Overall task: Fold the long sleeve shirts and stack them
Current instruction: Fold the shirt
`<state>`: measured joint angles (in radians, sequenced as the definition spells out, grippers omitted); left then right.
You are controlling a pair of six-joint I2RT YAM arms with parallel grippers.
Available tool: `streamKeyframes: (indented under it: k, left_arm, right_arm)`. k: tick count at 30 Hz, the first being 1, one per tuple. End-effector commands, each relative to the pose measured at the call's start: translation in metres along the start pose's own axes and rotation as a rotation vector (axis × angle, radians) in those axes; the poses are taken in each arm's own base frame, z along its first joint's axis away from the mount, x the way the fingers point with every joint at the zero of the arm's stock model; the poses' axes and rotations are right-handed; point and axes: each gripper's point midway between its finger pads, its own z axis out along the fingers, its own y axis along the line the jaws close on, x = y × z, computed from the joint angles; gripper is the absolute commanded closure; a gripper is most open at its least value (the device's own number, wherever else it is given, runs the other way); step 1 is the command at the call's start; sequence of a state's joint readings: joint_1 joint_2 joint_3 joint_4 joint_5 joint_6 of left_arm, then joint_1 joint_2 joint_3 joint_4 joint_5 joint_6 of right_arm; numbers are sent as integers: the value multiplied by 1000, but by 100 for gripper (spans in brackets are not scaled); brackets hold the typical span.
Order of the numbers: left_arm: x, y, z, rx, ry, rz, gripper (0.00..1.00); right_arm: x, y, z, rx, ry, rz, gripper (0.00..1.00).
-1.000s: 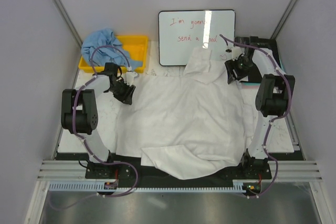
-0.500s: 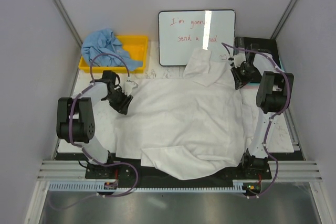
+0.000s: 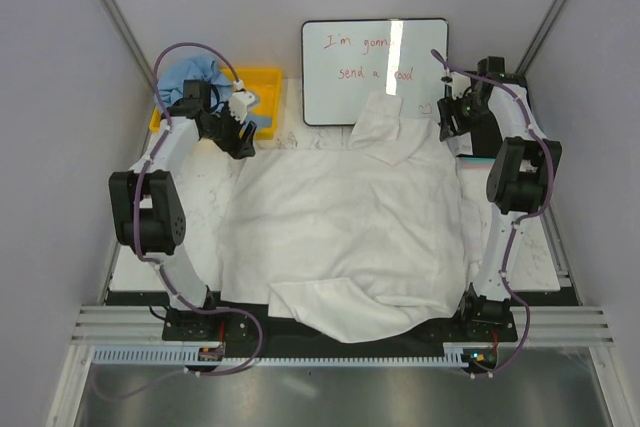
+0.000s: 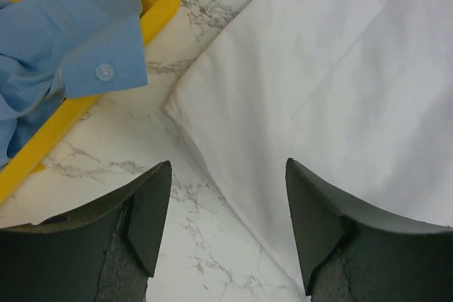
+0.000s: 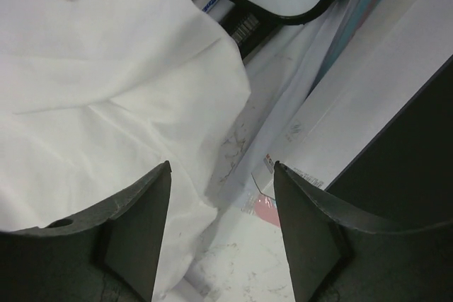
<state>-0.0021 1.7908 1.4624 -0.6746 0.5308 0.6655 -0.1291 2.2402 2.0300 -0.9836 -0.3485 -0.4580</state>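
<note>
far left first: one light blue shirt, bunched in one yellow bin, a buttoned cuff draped over the bin's rim. just right of that, left gripper, raised over the marble table, jaws apart, nothing between them, touching no cloth. directly ahead of its fingers and slightly right, the far left corner of one white shirt, with the cloth edge running back under the right-hand finger. in the middle, that white shirt spread wide and wrinkled over most of the table, long axis from the near edge to the far edge, near hem rumpled and overhanging the front. far end bunched up against one whiteboard, possibly a collar or a folded sleeve, hard to tell from above. far right, right gripper, also raised, jaws apart and empty, the shirt's far right edge just to its left, bare marble under the gap. count: two shirts, one bin, one whiteboard, two grippers. judging from this, no fold made yet and nothing stacked. likely next a pinch on each far corner, left arm nearer the left one, right arm nearer the right, each needing to drop and shift inward onto cloth. blue shirt nearer the left arm.
</note>
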Motion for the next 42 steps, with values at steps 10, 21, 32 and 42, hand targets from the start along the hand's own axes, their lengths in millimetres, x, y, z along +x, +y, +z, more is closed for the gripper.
streamKeyframes:
  k: [10,21,32,42]
  left_arm:
    - [-2,47,62,55,-86,86,40]
    - [18,49,86,64,-28,129,39]
    - [6,43,106,65,-23,213,39]
    - [18,37,109,86,24,261,53]
  right_arm:
    - [3,-1,33,-57,7,83,43]
    - [-8,7,34,-109,-32,109,43]
    - [-20,12,38,-110,-53,102,49]
    - [-13,19,41,-134,-30,84,81]
